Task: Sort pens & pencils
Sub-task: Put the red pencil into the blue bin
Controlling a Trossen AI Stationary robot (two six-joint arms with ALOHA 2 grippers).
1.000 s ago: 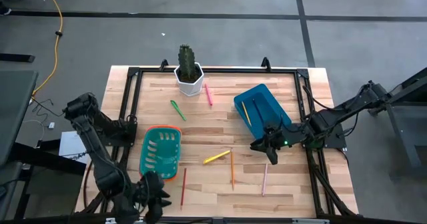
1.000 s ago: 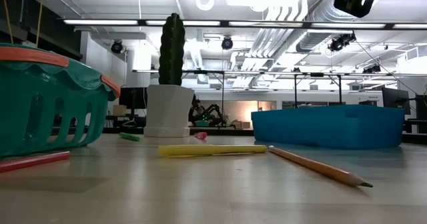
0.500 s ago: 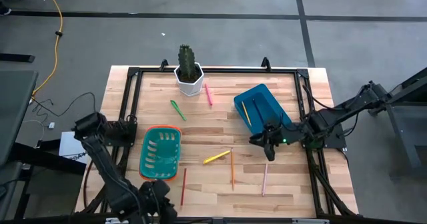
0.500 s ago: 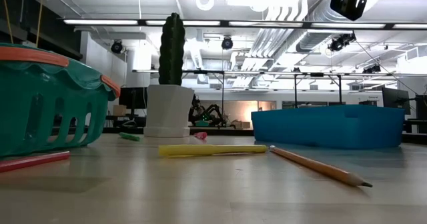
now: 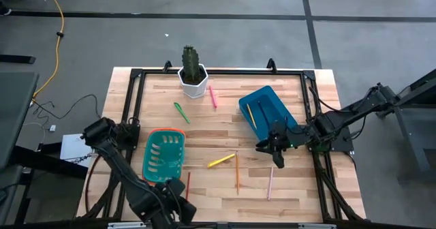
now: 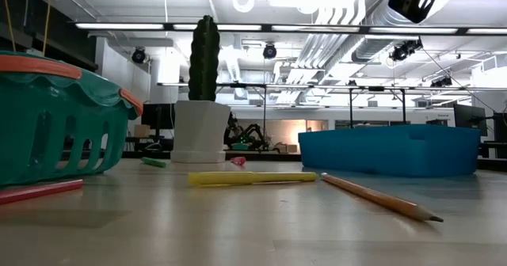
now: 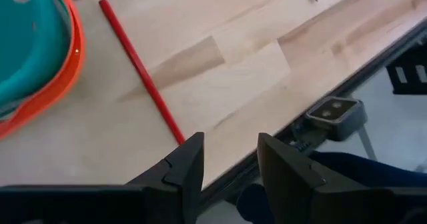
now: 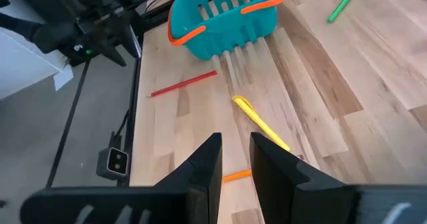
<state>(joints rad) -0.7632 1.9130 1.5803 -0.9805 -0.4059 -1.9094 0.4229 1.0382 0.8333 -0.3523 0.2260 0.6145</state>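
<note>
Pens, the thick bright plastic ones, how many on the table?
3: green pen near the teal basket, hot-pink pen by the white cactus pot, yellow pen mid-table. Others may be hidden.

Grey floor (image 5: 204, 45), ceiling strip lights (image 6: 158, 26) overhead.

3 pens (image 5: 221, 161), 5 pencils (image 5: 237, 172), 1 basket (image 5: 164, 157), 1 bin (image 5: 267, 110), 1 cactus (image 5: 192, 71).

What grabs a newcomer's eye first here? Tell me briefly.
The potted cactus at the table's far edge stands out, then the teal basket on the left and the blue bin on the right. Between them lie loose sticks, notably a yellow pen beside an orange pencil.
</note>
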